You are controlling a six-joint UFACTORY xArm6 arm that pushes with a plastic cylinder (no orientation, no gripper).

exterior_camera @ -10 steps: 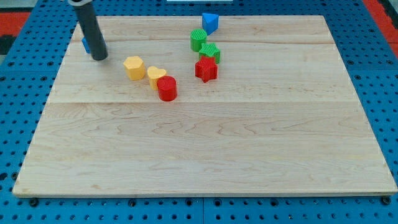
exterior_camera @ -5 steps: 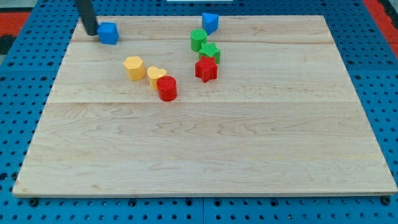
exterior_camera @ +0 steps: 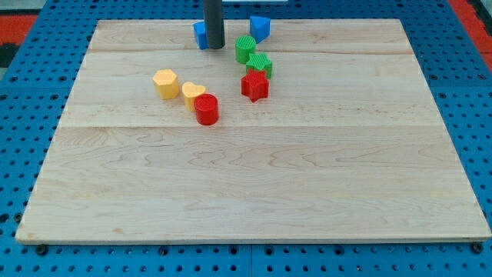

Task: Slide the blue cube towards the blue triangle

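The blue cube [exterior_camera: 200,34] sits near the view's top edge of the wooden board [exterior_camera: 254,185], partly hidden behind my rod. My tip [exterior_camera: 214,46] stands right in front of the cube, at its right side, touching or nearly touching it. The blue triangle [exterior_camera: 260,28] lies to the view's right of the cube, a short gap away, at the board's top edge.
A green cylinder [exterior_camera: 245,48], a second green block [exterior_camera: 260,64] and a red star [exterior_camera: 254,86] run down from the triangle. A yellow hexagon [exterior_camera: 165,83], a yellow heart [exterior_camera: 192,95] and a red cylinder [exterior_camera: 206,109] lie left of centre.
The blue cube has slid to the view's right along the top edge, much closer to the blue triangle. My tip moved right with it. The other blocks have not moved.
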